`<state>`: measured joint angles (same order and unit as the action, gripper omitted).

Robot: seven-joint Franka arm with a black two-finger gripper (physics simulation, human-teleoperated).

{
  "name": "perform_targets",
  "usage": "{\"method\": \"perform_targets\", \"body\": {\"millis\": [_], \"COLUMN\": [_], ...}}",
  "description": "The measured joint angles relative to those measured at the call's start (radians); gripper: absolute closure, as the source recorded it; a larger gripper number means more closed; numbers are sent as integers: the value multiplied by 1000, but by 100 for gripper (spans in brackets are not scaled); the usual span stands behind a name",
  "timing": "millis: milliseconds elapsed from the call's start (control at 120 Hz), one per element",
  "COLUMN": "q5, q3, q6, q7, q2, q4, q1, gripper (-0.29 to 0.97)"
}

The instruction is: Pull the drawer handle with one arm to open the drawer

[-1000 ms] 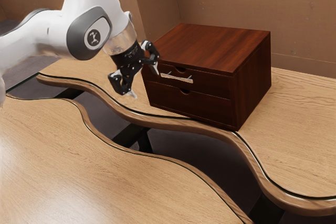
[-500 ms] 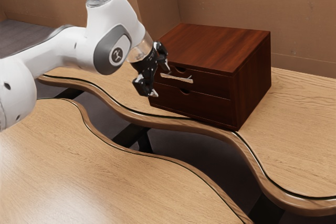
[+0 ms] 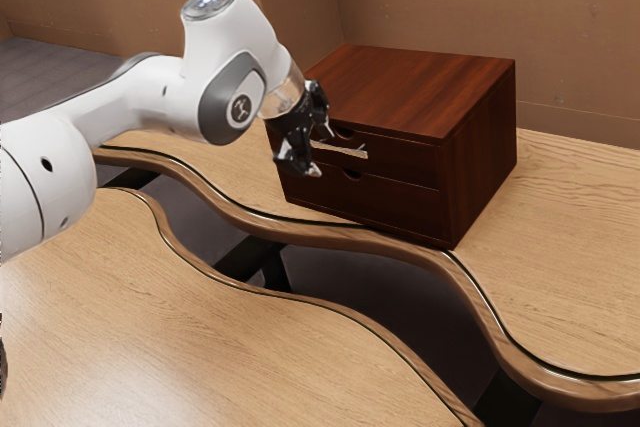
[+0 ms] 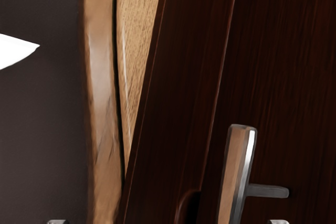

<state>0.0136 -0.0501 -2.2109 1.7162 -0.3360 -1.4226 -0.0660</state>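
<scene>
- Sitting flush in its cabinet on the table, the top drawer looks unopened
- handle lies between the fingers, not clamped
- gripper hovers at the handle's arm-side end, fingers spread, holding nothing
- closing and pulling remain
</scene>
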Motion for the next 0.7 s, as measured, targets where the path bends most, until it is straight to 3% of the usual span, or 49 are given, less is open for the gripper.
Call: {"method": "perform_targets", "body": {"millis": [300, 525, 700], "q5": [-35, -43, -46], "q3": [0, -2, -2], "q6": [-11, -13, -13], "q7": [8, 9, 9], "q2": [-18, -9, 39], "q4": [-9, -12, -80], "q1": [-7, -2, 8], "gripper": [33, 61, 72]}}
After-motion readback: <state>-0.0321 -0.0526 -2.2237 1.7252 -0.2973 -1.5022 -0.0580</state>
